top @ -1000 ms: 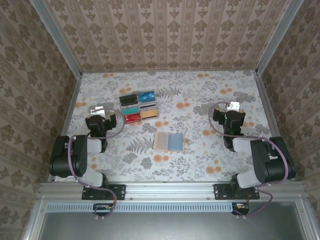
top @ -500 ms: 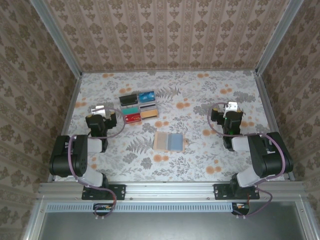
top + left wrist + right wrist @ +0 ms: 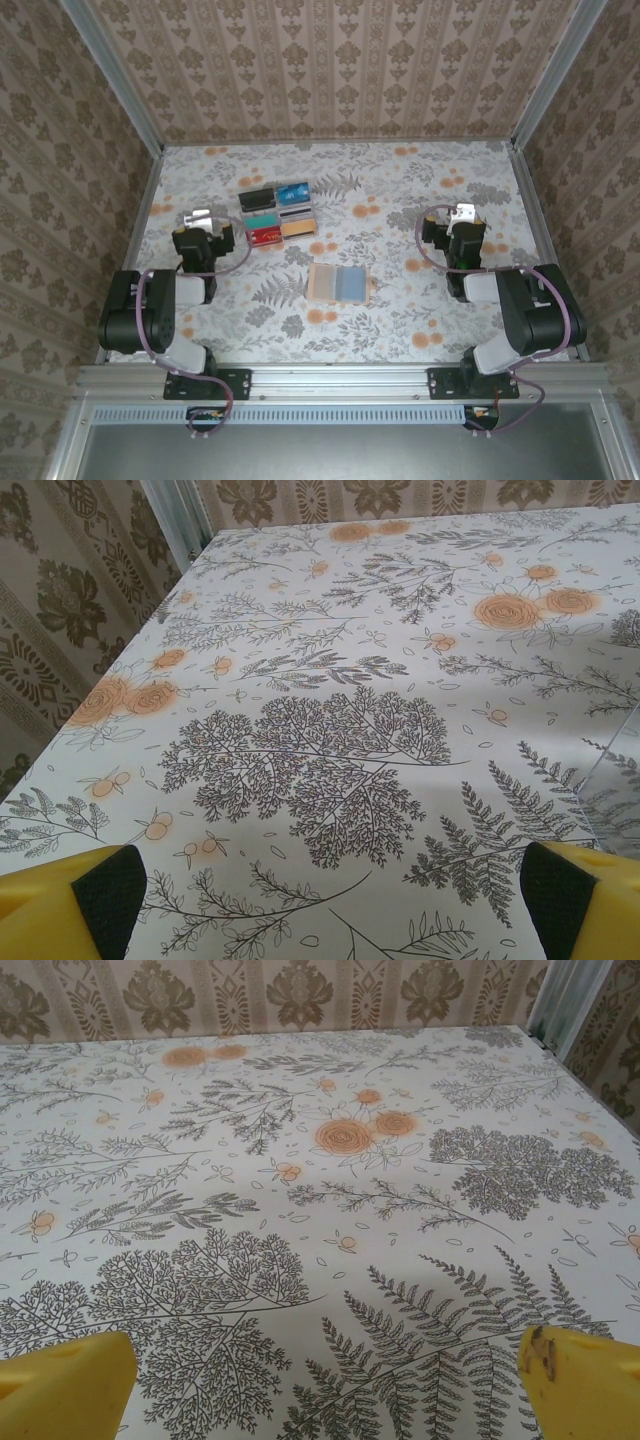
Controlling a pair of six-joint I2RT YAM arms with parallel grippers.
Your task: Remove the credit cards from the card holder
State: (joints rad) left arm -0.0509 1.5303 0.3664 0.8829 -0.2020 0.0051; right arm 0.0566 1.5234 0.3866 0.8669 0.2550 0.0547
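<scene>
The card holder [image 3: 338, 283] lies open and flat in the middle of the table, its tan half on the left and its blue-grey panel on the right. Several credit cards [image 3: 278, 213] lie in a tidy grid behind it to the left: black [image 3: 257, 199], blue [image 3: 293, 192], red [image 3: 264, 236] and tan-orange [image 3: 298, 228] among them. My left gripper [image 3: 203, 220] rests left of the cards and my right gripper [image 3: 462, 214] sits far right. Both stand open over bare tablecloth, yellow fingers [image 3: 70, 900] [image 3: 580, 1380] wide apart, with nothing between them.
A floral cloth [image 3: 400, 330] covers the table. Patterned walls with metal rails [image 3: 140, 210] close in the left, right and back sides. The arm bases [image 3: 205, 380] are bolted at the near edge.
The right arm's elbow has drawn in slightly toward the left and settled. The left arm, the cards and the holder have not moved.
</scene>
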